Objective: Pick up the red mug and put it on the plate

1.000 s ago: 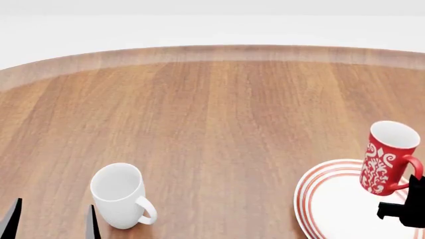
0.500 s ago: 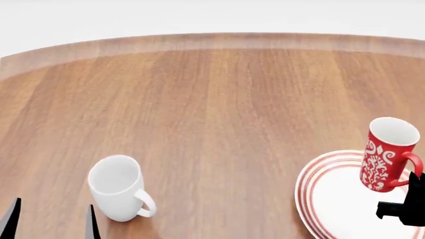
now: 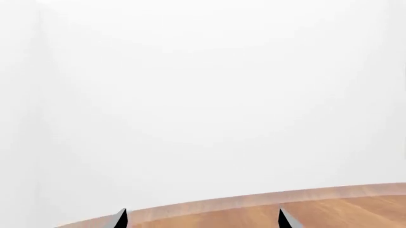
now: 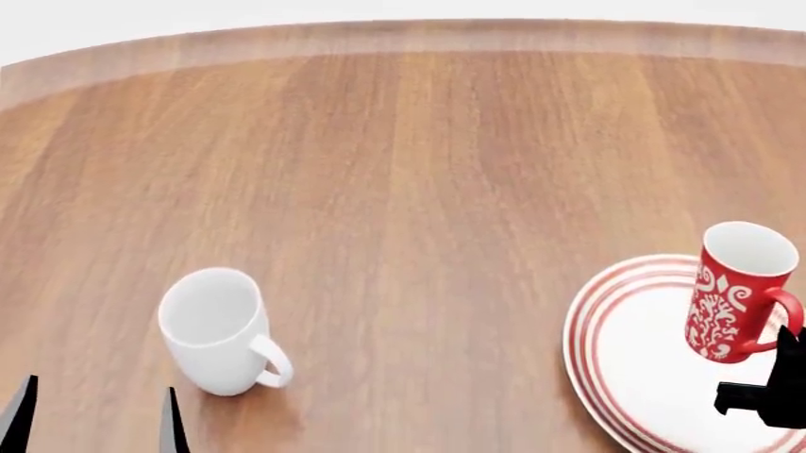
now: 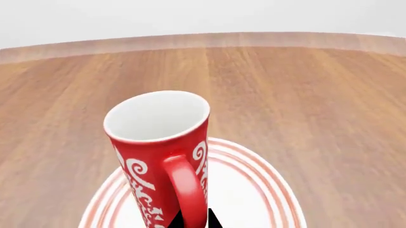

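Note:
The red mug (image 4: 734,294), white swirls on its side and white inside, hangs tilted over the plate (image 4: 629,363), a white plate with red rings. My right gripper (image 4: 771,382) is shut on the mug's red handle (image 5: 185,190), with the black fingertips (image 5: 213,220) on either side of it. Whether the mug's base touches the plate I cannot tell. At the near left my left gripper (image 4: 98,420) stands open with nothing in it, its two tips (image 3: 120,219) pointing over the table's far edge.
A plain white mug (image 4: 211,330) stands upright on the wooden table (image 4: 416,170), just beyond my left gripper, handle toward the near right. The table's curved far edge (image 4: 403,33) runs along the back, with a white wall behind it.
The head view has shifted, so table, white mug and plate sit higher in the picture. The red mug, still in my right gripper, is now further over the plate's inside.

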